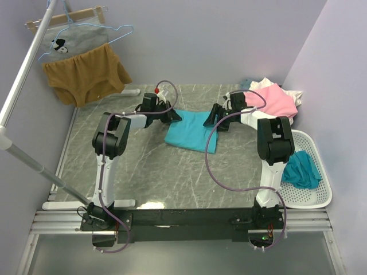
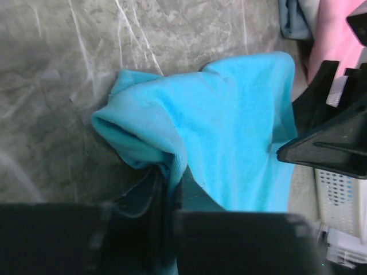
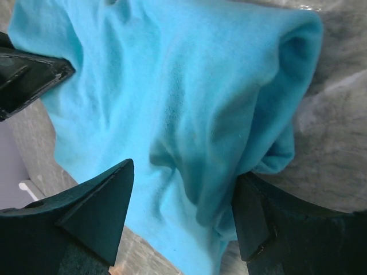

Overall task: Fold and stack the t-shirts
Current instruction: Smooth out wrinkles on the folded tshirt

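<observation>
Now: bright turquoise soft-cloth t-shirt [image 1: 192, 130] lies partly folded on the grey marble-pattern tabletop [image 1: 149, 172], between the two arms.

Left claw [image 2: 166, 189] is at this shirt's left edge. It is closed tight, with a rolled fold of the edge pinched between its black fingers. The cloth puckers at the pinch.

Right claw [image 3: 179, 223] is at the same shirt's right edge, spread wide. One dark finger stands on either side of a raised hump of cloth. The cloth sits between them and is not pinched, so nothing is gripped.

Beyond the turquoise shirt's far right corner is a loose heap: a pink t-shirt [image 1: 269, 98] on top, with a white t-shirt [image 1: 294, 95] showing at its outer side.

To the right of the turquoise shirt, and nearer the arm bases, is a white perforated plastic basket [image 1: 321, 201]. It holds a crumpled darker teal t-shirt [image 1: 301, 171].

Far to the left of the turquoise shirt, against the back wall, a mustard-brown garment [image 1: 86, 77] and a grey cartoon-print garment [image 1: 80, 43] hang on hangers.
</observation>
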Motion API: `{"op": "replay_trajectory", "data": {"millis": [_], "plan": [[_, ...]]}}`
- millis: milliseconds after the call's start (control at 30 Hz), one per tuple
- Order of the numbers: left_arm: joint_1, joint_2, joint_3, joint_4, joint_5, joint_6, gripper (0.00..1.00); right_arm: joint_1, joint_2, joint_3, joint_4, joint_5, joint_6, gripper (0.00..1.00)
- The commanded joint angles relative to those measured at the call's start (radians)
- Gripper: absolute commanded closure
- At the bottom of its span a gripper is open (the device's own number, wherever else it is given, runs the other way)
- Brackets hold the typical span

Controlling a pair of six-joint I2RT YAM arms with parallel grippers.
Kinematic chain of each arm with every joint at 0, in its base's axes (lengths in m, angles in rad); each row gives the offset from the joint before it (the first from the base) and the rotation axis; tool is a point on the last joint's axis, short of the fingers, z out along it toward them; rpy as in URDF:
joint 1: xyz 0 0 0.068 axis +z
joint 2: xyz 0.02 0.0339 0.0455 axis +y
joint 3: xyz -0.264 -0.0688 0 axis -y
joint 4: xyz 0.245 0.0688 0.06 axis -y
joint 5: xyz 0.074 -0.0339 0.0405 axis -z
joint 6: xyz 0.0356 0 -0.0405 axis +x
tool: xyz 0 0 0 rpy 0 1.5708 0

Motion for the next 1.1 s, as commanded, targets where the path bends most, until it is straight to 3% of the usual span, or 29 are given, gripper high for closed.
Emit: {"op": "replay_trajectory", "data": {"millis": [0, 167, 233, 267, 333, 367, 400, 533, 567, 600, 633, 667, 700, 800, 933, 1000, 1067], "plan": [[0.002, -0.001, 0.006, 0.068, 0.056, -0.048, 0.99, 0.018, 0.057, 0.008, -0.026, 0.011, 0.009, 0.26], [0.029, -0.063, -0.081, 0.09, 0.033, -0.04, 0.99, 0.016, 0.054, 0.009, -0.024, 0.015, -0.005, 0.27], [0.056, -0.099, -0.125, 0.105, 0.023, -0.046, 0.99, 0.018, 0.067, 0.034, -0.044, 0.01, -0.005, 0.32], [0.065, -0.113, -0.179, 0.139, 0.025, -0.057, 0.99, 0.018, 0.069, 0.035, -0.043, 0.008, 0.001, 0.58], [0.098, -0.152, -0.234, 0.174, 0.039, -0.069, 0.99, 0.018, 0.072, 0.037, -0.047, 0.024, 0.013, 0.83], [0.108, -0.161, -0.279, 0.188, 0.04, -0.074, 0.99, 0.018, 0.074, 0.038, -0.046, 0.019, 0.018, 1.0], [0.123, -0.17, -0.294, 0.197, 0.043, -0.073, 0.99, 0.016, 0.074, 0.037, -0.046, 0.016, 0.022, 1.0], [0.135, -0.182, -0.33, 0.219, 0.072, -0.072, 0.99, 0.016, 0.069, 0.017, -0.001, -0.041, 0.027, 0.99], [0.135, -0.179, -0.324, 0.222, 0.079, -0.077, 0.99, 0.016, 0.066, 0.012, 0.008, -0.053, 0.033, 0.79], [0.135, -0.176, -0.319, 0.231, 0.086, -0.083, 0.99, 0.016, 0.054, 0.008, 0.016, -0.059, 0.029, 0.7], [0.135, -0.167, -0.313, 0.238, 0.095, -0.089, 0.91, 0.015, 0.043, -0.003, 0.026, -0.056, 0.029, 0.58], [0.135, -0.166, -0.304, 0.242, 0.109, -0.1, 0.69, 0.015, 0.02, -0.011, 0.031, -0.041, 0.019, 0.41], [0.135, -0.166, -0.302, 0.246, 0.109, -0.103, 0.58, 0.015, 0.008, -0.017, 0.031, -0.033, 0.013, 0.38], [0.135, -0.178, -0.301, 0.257, 0.111, -0.111, 0.41, 0.015, -0.046, -0.031, 0.014, 0.035, -0.019, 0.34], [0.135, -0.211, -0.319, 0.225, 0.077, -0.093, 0.25, 0.013, -0.087, -0.043, -0.044, 0.131, -0.053, 0.32], [0.135, -0.218, -0.33, 0.203, 0.059, -0.073, 0.23, 0.013, -0.086, -0.046, -0.056, 0.157, -0.064, 0.32], [0.135, -0.221, -0.351, 0.209, 0.059, -0.068, 0.3, 0.013, -0.074, -0.055, -0.058, 0.147, -0.057, 0.32]]}}
